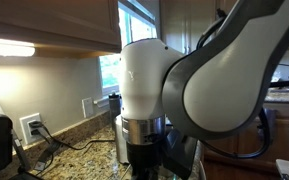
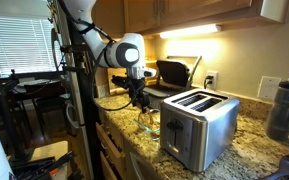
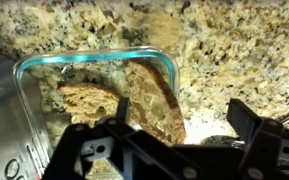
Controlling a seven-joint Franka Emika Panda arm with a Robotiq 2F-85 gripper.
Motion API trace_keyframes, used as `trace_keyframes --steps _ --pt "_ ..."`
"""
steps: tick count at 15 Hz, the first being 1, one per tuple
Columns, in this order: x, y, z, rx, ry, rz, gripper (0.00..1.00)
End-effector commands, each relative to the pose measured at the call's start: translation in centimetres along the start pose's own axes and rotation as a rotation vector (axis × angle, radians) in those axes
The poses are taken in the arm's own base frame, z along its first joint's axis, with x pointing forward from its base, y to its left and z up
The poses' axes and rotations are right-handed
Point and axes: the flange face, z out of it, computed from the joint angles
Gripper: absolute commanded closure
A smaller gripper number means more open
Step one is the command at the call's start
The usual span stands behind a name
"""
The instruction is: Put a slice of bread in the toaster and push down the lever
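Gripper fingers spread wide, nothing held, hovering over the glass container. Slice of bread leans on edge inside it, below and between the jaws, with a paler slice beside it. Granite counter underneath. Toaster stands just beside the container, no bread showing in its slots. Step looks like pick-up approach. Next move: descend straight, straddle the thin edge, clear the glass rim, close gently since it probably crumbles.
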Motion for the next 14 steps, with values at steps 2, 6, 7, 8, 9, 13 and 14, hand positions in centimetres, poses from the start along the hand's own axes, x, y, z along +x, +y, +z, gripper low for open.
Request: trace_keyframes --steps 2,6,7,8,9,13,14 --pt "1.6 -0.2 1.2 -0.017 0.008 -0.002 0.0" --pt "2.7 0.1 2.1 -0.022 0.004 -0.006 0.27" --pt "2.9 0.2 2.2 -0.022 0.004 -0.005 0.33" --pt "3.1 0.2 2.3 -0.022 0.004 -0.003 0.4" --pt "3.3 0.4 2.5 -0.023 0.004 -0.002 0.47" --pt "4.1 1.4 1.9 -0.032 0.014 0.012 0.74" --pt "4.3 1.6 1.5 -0.03 0.019 0.016 0.8"
